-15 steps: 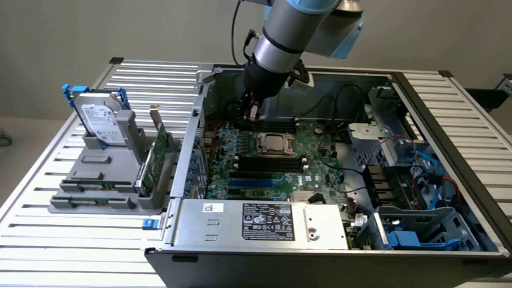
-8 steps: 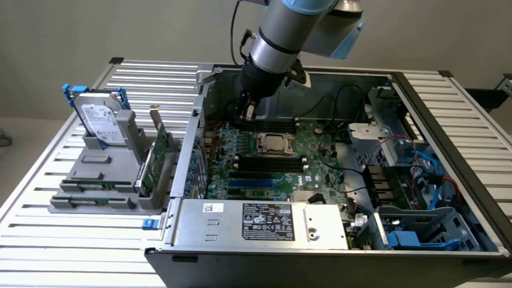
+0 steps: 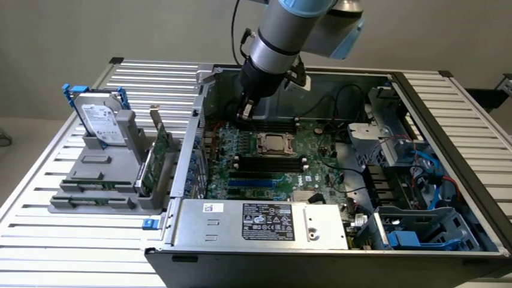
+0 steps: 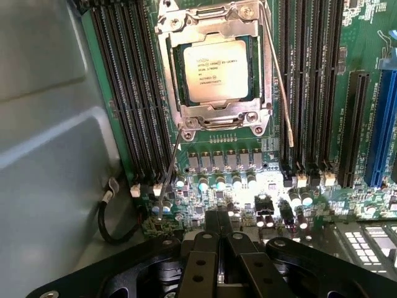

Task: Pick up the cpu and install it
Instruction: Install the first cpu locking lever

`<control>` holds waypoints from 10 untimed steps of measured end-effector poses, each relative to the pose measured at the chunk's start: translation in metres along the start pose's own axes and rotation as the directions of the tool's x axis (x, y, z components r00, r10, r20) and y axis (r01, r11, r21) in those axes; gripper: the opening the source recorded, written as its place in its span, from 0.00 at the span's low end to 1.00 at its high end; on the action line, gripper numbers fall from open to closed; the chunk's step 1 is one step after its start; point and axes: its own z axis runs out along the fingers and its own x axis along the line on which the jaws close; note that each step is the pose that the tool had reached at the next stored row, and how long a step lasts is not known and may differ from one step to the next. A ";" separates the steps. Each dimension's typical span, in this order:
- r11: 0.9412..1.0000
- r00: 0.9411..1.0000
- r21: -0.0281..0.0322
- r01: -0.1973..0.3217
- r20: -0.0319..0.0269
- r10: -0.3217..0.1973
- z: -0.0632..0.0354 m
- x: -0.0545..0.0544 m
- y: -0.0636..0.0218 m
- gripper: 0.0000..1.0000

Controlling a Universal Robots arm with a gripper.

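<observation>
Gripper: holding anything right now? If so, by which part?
Nothing is held. The gripper is shut on itself, with nothing between the fingers. The cpu lies in its socket, apart from the gripper.

Arm (image 3: 300, 24) cut off by exterior view's top edge. Computer case (image 3: 320, 270) front wall runs out past bottom edge. Print on hard drive (image 3: 100, 117) label and power supply (image 3: 210, 225) sticker too small to read. Wrist view: cpu (image 4: 216, 70) rim tucked under socket frame (image 4: 217, 115), its print small but partly readable. Gripper (image 4: 218, 223) body cut by pic edge; black cable (image 4: 101, 222) loops clear of it. Blue slot (image 4: 378, 136) partly out of frame.
</observation>
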 end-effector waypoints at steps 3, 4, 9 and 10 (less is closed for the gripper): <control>0.999 0.999 -0.004 -0.043 -0.016 0.043 0.0001 0.000 0.0000 0.11; 0.998 0.998 -0.005 -0.056 -0.020 0.056 0.0000 0.000 -0.0001 0.11; 0.995 0.995 -0.008 -0.096 -0.036 0.096 0.0017 -0.001 -0.0051 0.11; 0.995 0.994 -0.008 -0.103 -0.039 0.102 0.0022 -0.001 -0.0065 0.11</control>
